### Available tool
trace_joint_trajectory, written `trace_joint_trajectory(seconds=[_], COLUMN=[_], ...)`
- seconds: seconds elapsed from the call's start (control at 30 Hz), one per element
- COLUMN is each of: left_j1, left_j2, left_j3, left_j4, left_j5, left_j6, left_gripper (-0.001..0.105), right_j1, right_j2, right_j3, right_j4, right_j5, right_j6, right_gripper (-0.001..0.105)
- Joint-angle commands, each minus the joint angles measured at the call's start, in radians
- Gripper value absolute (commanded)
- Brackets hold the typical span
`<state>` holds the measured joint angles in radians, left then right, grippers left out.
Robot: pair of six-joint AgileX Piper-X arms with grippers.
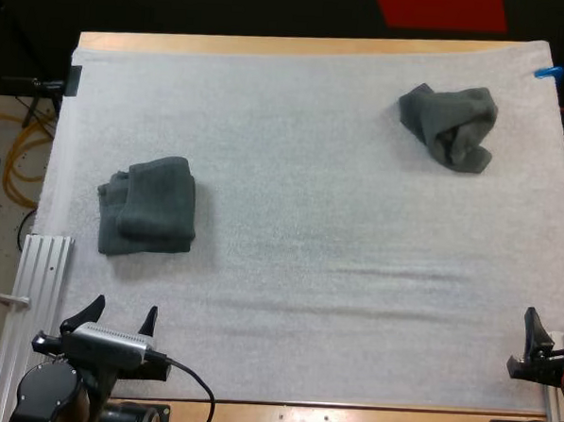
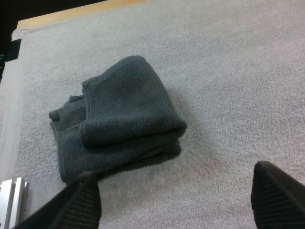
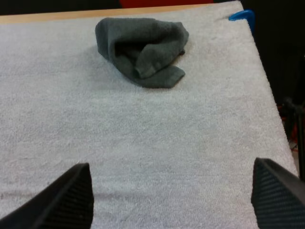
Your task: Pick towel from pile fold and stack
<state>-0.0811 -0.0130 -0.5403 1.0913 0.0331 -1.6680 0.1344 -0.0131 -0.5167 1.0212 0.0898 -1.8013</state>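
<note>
A folded stack of dark grey-green towels [image 1: 148, 206] lies on the left side of the white mat [image 1: 310, 222]. A crumpled towel [image 1: 450, 124] sits near the mat's far right corner. My left gripper [image 1: 120, 318] is open at the near left edge, well short of the folded stack [image 2: 119, 117], its fingers [image 2: 76, 202] wide apart over bare mat. At the near right edge my right gripper [image 1: 540, 340] is open too, and the crumpled towel [image 3: 142, 50] lies far ahead of its spread fingertips [image 3: 66, 198].
An aluminium rail [image 1: 32, 292] runs along the mat's near left side. The wooden table edge [image 1: 300, 47] borders the far side. Bare mat spreads between the two towels.
</note>
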Motion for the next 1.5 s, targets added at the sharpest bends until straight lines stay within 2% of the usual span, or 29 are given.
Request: trace_joint_trajectory(seconds=[0.0,0.43,0.53,0.63,0.73,0.93,1.0,1.1,1.23,1.47], left_j1=[0.000,0.000,0.000,0.000,0.000,0.000,0.000,-0.009,-0.030,-0.048], left_j2=[-0.137,-0.103,-0.044,0.044,0.152,0.349,0.420,0.478,0.510,0.533], left_j3=[-0.005,-0.015,-0.051,-0.112,-0.178,-0.307,-0.334,-0.342,-0.342,-0.342], left_j4=[-0.010,-0.021,-0.020,-0.023,-0.045,-0.126,-0.154,-0.199,-0.255,-0.266], left_j5=[0.008,0.010,0.048,0.119,0.220,0.400,0.448,0.470,0.480,0.482], left_j6=[-0.011,-0.011,-0.011,-0.011,-0.009,-0.006,-0.007,-0.020,-0.044,-0.044], left_gripper=[0.064,0.064,0.064,0.064,0.064,0.064,0.064,0.064,0.064,0.064], right_j1=[-0.003,-0.003,-0.003,-0.003,-0.003,-0.003,-0.003,-0.003,-0.003,-0.003], right_j2=[-0.037,-0.036,-0.001,0.078,0.175,0.423,0.519,0.642,0.827,1.229], right_j3=[-0.001,-0.004,-0.029,-0.078,-0.147,-0.295,-0.342,-0.383,-0.421,-0.501], right_j4=[-0.009,-0.049,-0.052,-0.049,-0.049,-0.050,-0.077,-0.159,-0.268,-0.488], right_j5=[0.004,0.004,0.002,-0.007,-0.043,-0.241,-0.322,-0.378,-0.379,-0.290], right_j6=[0.003,-0.011,-0.013,-0.013,-0.013,-0.004,0.036,0.085,0.104,0.224], right_gripper=[0.067,0.067,0.067,0.067,0.067,0.067,0.067,0.067,0.067,0.067])
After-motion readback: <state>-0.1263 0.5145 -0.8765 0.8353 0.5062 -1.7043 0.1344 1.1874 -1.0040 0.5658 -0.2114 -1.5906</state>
